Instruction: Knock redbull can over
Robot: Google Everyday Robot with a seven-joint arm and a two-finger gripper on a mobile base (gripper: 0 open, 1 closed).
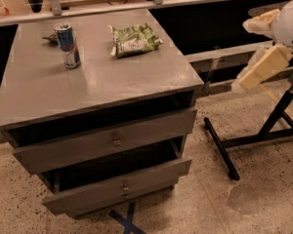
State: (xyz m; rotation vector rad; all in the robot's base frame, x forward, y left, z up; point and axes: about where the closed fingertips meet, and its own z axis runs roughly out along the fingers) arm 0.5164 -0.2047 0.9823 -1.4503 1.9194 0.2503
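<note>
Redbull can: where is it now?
Camera view: the can stands upright at the back left of the cabinet top, beside a small dark item and left of the green bag. The pincer hangs far right, off the cabinet.

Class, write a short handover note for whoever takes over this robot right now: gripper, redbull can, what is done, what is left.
Gripper: off to the right of the cabinet, in the air above the floor, far from the can. Fingers apart, holding nothing.
Redbull can: standing upright near the back left of the grey cabinet top.
Snack bag: lying to the can's right, apart from it.
Done: nothing yet; the can is untouched.
Left: bring the gripper across to the can and push it over, probably without touching the bag.
</note>
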